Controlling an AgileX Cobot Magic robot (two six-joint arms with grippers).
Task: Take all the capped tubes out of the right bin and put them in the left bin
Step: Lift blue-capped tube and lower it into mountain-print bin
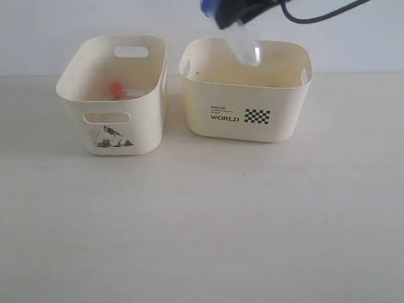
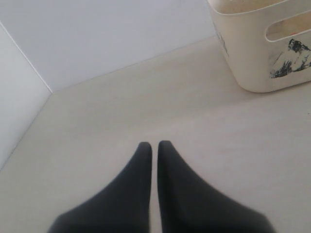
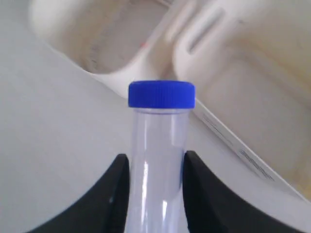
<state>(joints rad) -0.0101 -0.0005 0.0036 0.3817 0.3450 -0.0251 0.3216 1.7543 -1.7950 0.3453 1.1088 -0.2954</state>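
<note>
My right gripper [image 3: 156, 162] is shut on the clear blue-capped tube [image 3: 159, 145], its blue cap [image 3: 161, 94] sticking out past the fingertips. In the exterior view this gripper [image 1: 235, 19] holds the tube [image 1: 247, 49] tilted above the back of the right bin [image 1: 246, 95], the one printed "WORLD". A tube with an orange-red cap [image 1: 117, 89] lies inside the left bin [image 1: 113, 95], which bears the mountain picture. My left gripper [image 2: 154, 144] is shut and empty, low over the table some way from the left bin [image 2: 252, 53].
Both bins stand side by side at the back of a pale table [image 1: 202, 214], close to a white wall [image 1: 50, 31]. In the left wrist view a wall corner [image 2: 39, 73] lies beyond the gripper.
</note>
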